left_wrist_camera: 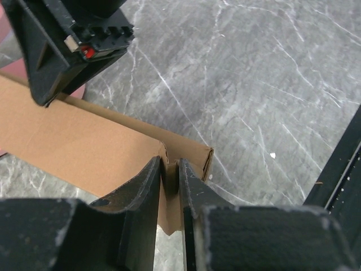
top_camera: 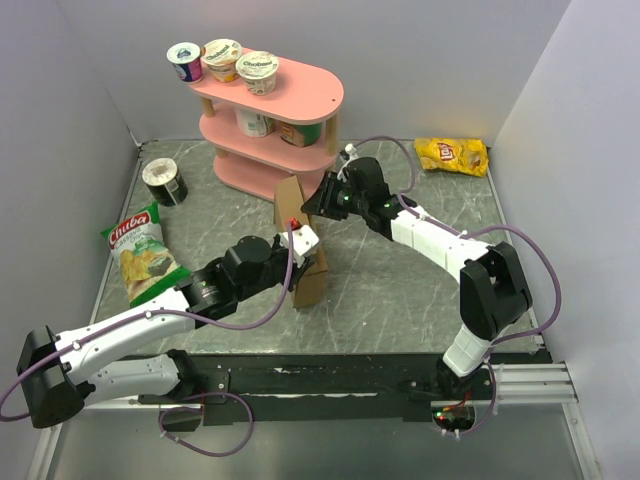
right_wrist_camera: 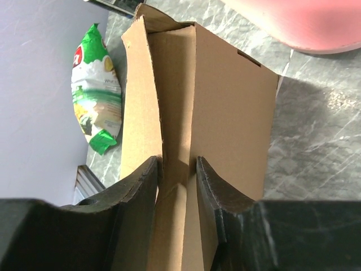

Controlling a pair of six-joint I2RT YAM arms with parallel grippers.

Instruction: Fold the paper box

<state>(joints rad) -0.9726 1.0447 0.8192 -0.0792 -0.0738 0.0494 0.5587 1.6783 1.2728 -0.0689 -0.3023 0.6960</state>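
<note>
1. my left claw (left_wrist_camera: 171, 166) is pinched almost closed on an edge of the paper box (top_camera: 311, 282), in front of the pink shelf (top_camera: 322, 98).
2. the box stands upright on the surface (top_camera: 400, 290), just before that shelf.
3. my right claw (right_wrist_camera: 179, 169) clamps a folded panel on the shelf side.

The paper box (top_camera: 312, 280) stands on the table (top_camera: 400, 290) before the shelf (top_camera: 300, 95).

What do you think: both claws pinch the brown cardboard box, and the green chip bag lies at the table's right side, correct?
Not quite. The left gripper and the right gripper do both pinch the paper box, but the green chip bag lies at the left side of the table, as the top external view shows.
</note>
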